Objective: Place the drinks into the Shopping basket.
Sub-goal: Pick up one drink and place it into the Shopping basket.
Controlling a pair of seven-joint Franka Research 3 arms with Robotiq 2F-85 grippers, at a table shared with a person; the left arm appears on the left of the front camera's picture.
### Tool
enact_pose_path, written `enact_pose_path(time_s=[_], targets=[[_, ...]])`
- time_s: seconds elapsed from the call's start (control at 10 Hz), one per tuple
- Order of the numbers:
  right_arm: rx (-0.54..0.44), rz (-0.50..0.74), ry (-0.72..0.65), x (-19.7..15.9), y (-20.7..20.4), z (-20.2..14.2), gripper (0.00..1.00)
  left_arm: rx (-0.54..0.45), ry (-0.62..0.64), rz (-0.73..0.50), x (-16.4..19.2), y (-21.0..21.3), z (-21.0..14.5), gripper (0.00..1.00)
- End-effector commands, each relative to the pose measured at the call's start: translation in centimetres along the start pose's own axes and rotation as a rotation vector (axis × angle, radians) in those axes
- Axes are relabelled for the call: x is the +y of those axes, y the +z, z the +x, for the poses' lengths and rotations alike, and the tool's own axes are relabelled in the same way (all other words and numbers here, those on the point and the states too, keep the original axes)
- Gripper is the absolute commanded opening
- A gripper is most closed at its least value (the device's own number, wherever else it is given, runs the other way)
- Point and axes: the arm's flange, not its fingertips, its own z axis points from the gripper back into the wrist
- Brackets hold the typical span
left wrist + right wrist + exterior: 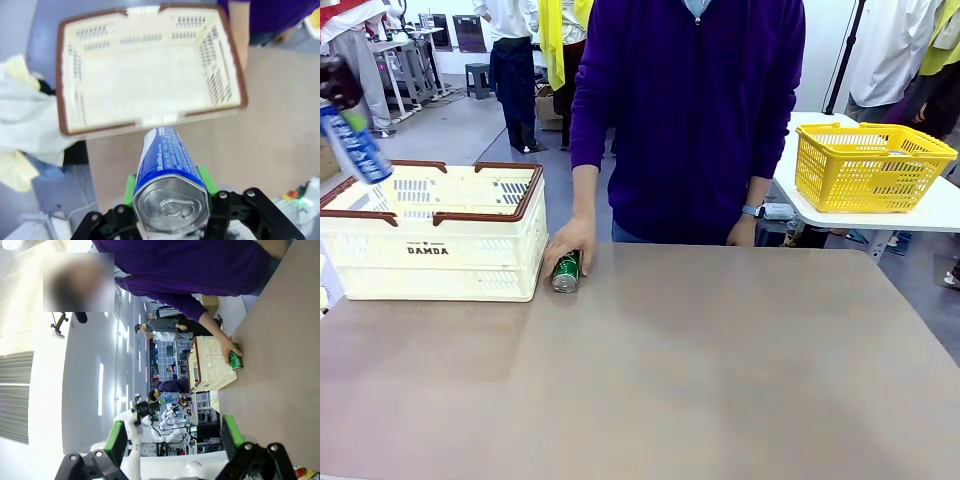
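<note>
blue drink can (167,185) sits closest to the left wrist camera, silver top and pull tab facing the lens, body pointing away toward the shopping basket (60,75). left gripper (169,186) is clamped on this can; i read one green pad on each side of the can wall, both in contact.

from the front view, i note the can held in the air, tilted, above rim height at the basket's left end. the wrist view places it just short of the nearest brown rim, not over the inside of the crate.

the basket stands on the table (720,380) at its far left, "damda" print facing me, handles folded along the rim.

second drink, a green can (566,271), lies on its side on the table just beside the basket's right wall, silver end toward me. the person's hand (572,245) rests on top of it, fingers touching the can.

right gripper (172,437) is raised off the table, its jaws wide apart, aimed across the table toward the person.

a yellow mesh basket (870,165) stands on a white side table (940,215), well apart at the far right.
</note>
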Motion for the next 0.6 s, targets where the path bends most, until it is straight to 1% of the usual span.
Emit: enact_pose_path(time_s=[0.0,0.1,0.2,0.3,0.5], targets=[[0.005,0.005,-0.015,0.6,0.0,-0.1,1.0,-0.03,0.013,-0.022,2.4,-3.0,6.1,0.0],[0.005,0.005,-0.015,0.6,0.0,-0.1,1.0,0.011,0.015,-0.022,3.8,-5.1,8.5,0.0],[0.005,0.005,-0.015,0.6,0.0,-0.1,1.0,0.044,0.019,-0.046,4.5,-7.4,9.7,0.0],[0.005,0.005,-0.015,0.6,0.0,-0.1,1.0,0.052,0.033,-0.023,4.7,-10.2,10.1,0.0],[0.005,0.005,-0.015,0.6,0.0,-0.1,1.0,0.101,0.015,-0.01,4.7,-15.9,9.9,0.0]])
